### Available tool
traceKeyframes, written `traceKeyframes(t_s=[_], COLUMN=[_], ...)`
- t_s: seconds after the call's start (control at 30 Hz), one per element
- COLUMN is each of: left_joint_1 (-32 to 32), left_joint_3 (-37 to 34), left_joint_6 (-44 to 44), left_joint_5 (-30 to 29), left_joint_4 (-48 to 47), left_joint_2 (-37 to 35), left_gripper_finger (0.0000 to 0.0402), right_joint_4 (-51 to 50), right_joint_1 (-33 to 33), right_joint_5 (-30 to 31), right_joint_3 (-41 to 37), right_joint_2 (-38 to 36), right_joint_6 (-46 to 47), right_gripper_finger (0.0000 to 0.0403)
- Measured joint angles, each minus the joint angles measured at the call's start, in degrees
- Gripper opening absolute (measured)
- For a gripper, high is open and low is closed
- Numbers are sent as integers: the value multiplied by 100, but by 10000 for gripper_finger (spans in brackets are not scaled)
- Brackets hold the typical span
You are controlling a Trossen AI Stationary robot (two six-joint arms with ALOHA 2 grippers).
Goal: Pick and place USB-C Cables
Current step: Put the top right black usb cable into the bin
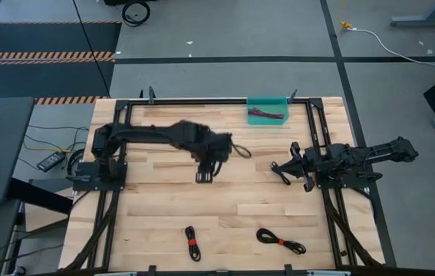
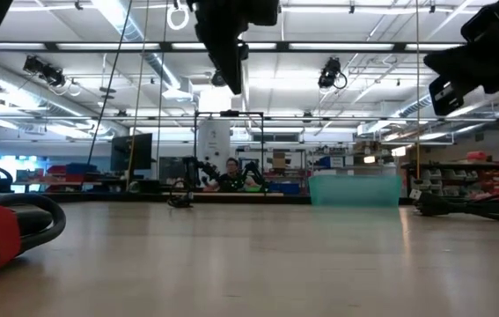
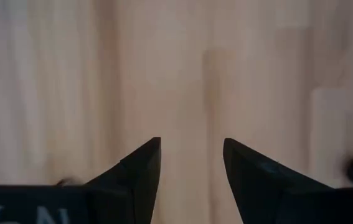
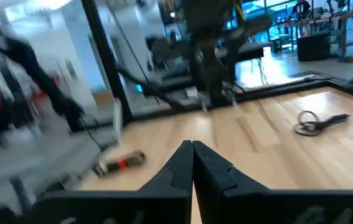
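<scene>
Black USB-C Cables [image 1: 192, 243] well apart from left tool [image 1: 204, 177] — parted, empty.

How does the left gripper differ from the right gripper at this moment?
The left gripper is open, with a clear gap between its fingers; the right gripper is shut, fingers pressed together. The left gripper hangs over the middle of the table; the right gripper sits near the right edge. Both are empty.

The left arm reaches from 9 o'clock to the worktop's centre, and its left end effector [image 1: 205, 175] points toward 6 o'clock with fingers apart. The right end effector [image 1: 282, 170] waits at 3 o'clock, fingers closed together.
</scene>
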Motion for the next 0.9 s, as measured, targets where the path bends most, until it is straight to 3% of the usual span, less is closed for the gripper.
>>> traceKeyframes(t_s=[0.23,0.37,0.67,0.77,0.9], left_joint_1=[-389,-528,-480,-364,-212], left_joint_3=[-1371,-2426,-4425,-4995,-5613], left_joint_6=[-525,-700,-487,-388,-353], left_joint_5=[-18,-86,-871,-910,-938], left_joint_4=[1754,3127,5736,6541,7057], left_joint_2=[-404,-900,-2399,-2877,-3400], left_gripper_finger=[181,181,181,181,181], right_joint_4=[913,1165,1605,1455,894], right_joint_1=[2,-24,-23,-32,-113], right_joint_5=[135,243,804,1200,1411], right_joint_3=[1,0,59,210,569], right_joint_2=[-1,-6,199,616,1379], right_joint_6=[1276,1051,576,509,509], right_gripper_finger=[14,14,19,39,97])
